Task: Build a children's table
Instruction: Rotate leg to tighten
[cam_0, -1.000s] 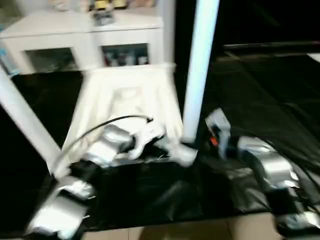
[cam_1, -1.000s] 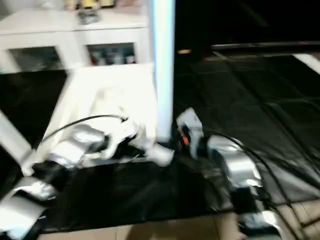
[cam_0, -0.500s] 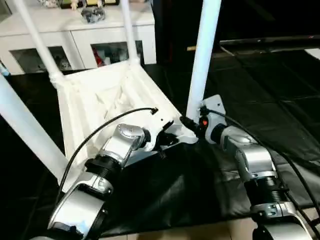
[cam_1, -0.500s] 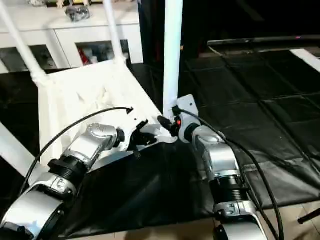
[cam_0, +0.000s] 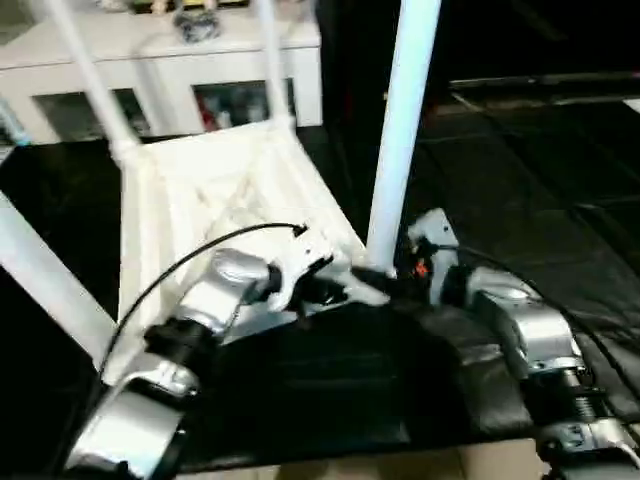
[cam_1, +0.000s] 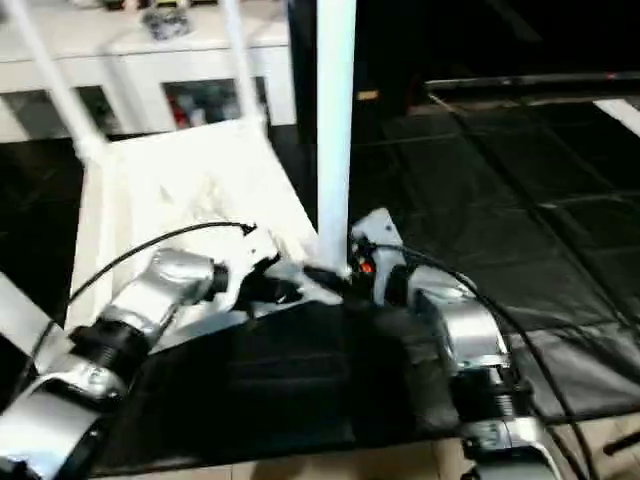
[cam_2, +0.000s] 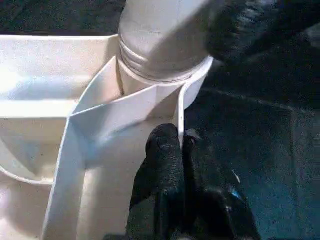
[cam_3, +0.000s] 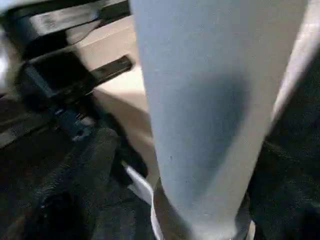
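Left wrist view: the left gripper (cam_2: 181, 150) is pinched shut on the upturned table top's (cam_0: 215, 195) rim beside the near corner socket. The right gripper (cam_3: 200, 165) stands open around the leg (cam_0: 398, 140) seated there. Looks like the leg is still being turned in; next, close the right gripper on it again. Two legs rise behind.

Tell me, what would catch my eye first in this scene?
An upside-down white table lies on black floor mats, its legs pointing up. The nearest leg rises in the middle, in the corner socket between the two silver arms. The left gripper pinches the table's rim by that socket, jaws shut, and the right gripper sits at the leg's foot.
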